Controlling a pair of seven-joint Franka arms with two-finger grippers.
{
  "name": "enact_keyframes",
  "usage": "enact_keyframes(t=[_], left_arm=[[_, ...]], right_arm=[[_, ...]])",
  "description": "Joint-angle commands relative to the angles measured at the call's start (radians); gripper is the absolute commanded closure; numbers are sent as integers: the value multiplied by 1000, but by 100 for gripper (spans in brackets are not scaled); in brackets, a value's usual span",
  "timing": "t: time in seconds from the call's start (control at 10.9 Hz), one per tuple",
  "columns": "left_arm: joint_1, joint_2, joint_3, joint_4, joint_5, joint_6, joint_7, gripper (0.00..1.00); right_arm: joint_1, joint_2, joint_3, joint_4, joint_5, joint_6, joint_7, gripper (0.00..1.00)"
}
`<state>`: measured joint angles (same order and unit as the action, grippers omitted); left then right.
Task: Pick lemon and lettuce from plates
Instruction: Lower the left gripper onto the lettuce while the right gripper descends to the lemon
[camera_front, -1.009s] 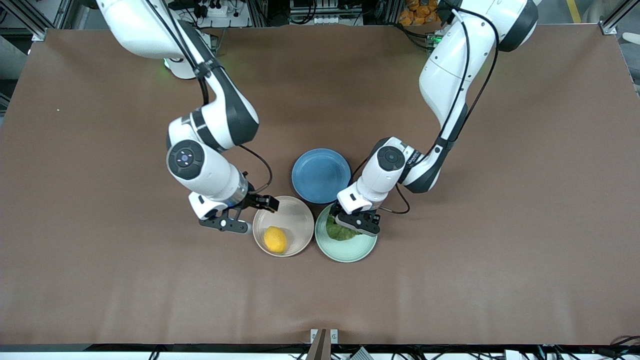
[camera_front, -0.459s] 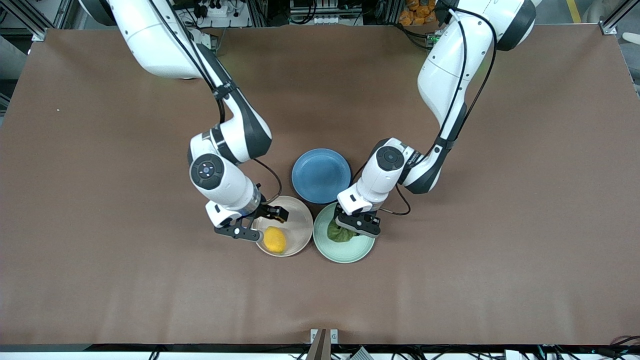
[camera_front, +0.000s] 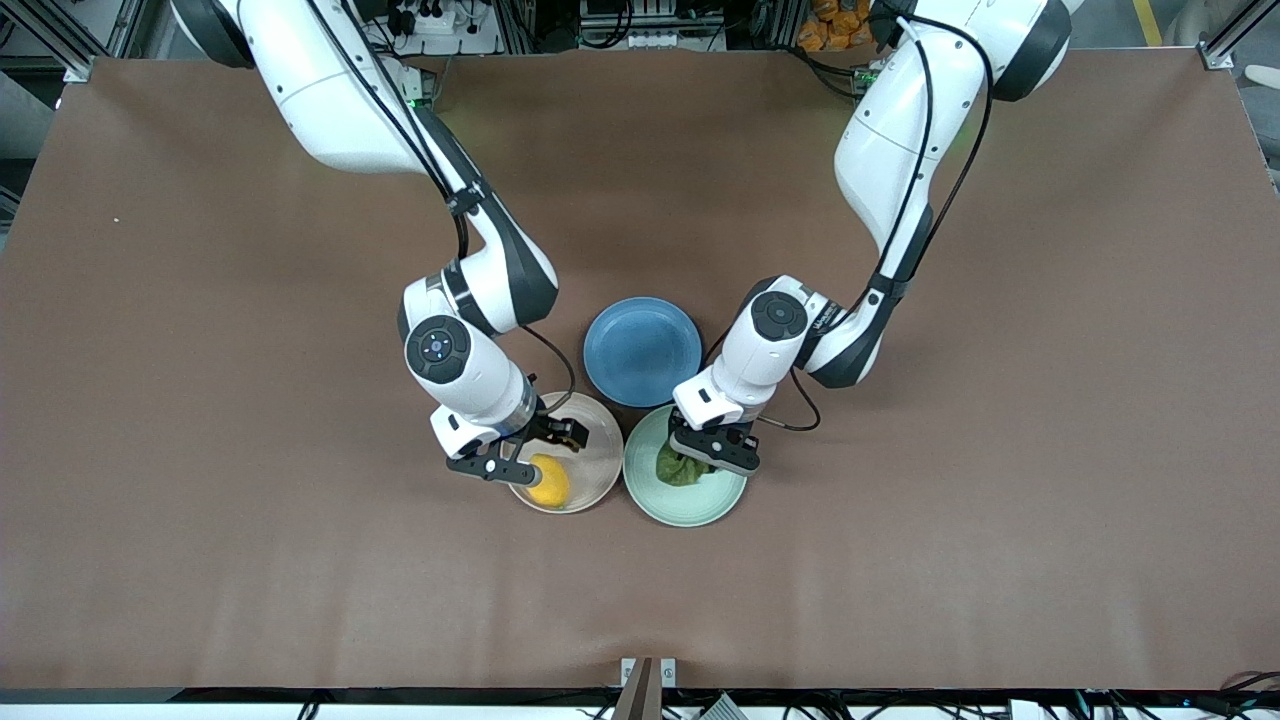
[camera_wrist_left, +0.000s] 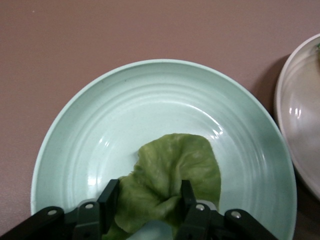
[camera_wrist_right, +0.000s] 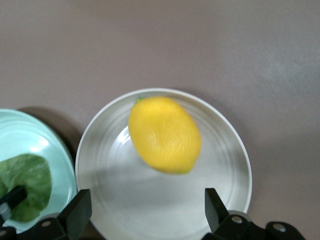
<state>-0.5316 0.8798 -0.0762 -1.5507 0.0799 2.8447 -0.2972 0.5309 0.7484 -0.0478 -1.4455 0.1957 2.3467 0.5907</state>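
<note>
Near the middle of the table, two plates sit side by side and almost touching: the beige plate (camera_front: 590, 470) toward the right arm's end and the mint plate (camera_front: 690, 505) toward the left arm's end. A blue plate (camera_front: 642, 350) lies farther from the front camera, at about twelve o'clock from the gap between them.

The lemon (camera_front: 548, 482) rests in the beige plate, near its seven o'clock rim in the front view. The right gripper (camera_front: 530, 455) hangs low over this plate with its fingers (camera_wrist_right: 75, 212) spread wide, still above the lemon and not touching it.

The lettuce (camera_front: 680, 468) lies in the mint plate, near its middle. The left gripper (camera_front: 712, 452) is down in that plate, its fingers (camera_wrist_left: 109, 197) closing around the crumpled leaf from both sides while it lies on the plate.
</note>
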Motion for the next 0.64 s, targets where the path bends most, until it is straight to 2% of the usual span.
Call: enact_keyframes(t=[0.0, 0.09, 0.37, 0.55], left_arm=[[-8, -4, 41, 1, 70, 10, -33, 43], [-2, -4, 41, 0, 95, 10, -33, 44], [-4, -12, 69, -2, 130, 9, -16, 56], [-11, -13, 69, 0, 121, 7, -22, 74]], right_arm=[[-12, 80, -1, 75, 11, 51, 0, 0], [-12, 98, -3, 100, 10, 52, 0, 0], [-25, 137, -4, 140, 8, 59, -3, 0], [-23, 157, -6, 143, 7, 88, -3, 0]])
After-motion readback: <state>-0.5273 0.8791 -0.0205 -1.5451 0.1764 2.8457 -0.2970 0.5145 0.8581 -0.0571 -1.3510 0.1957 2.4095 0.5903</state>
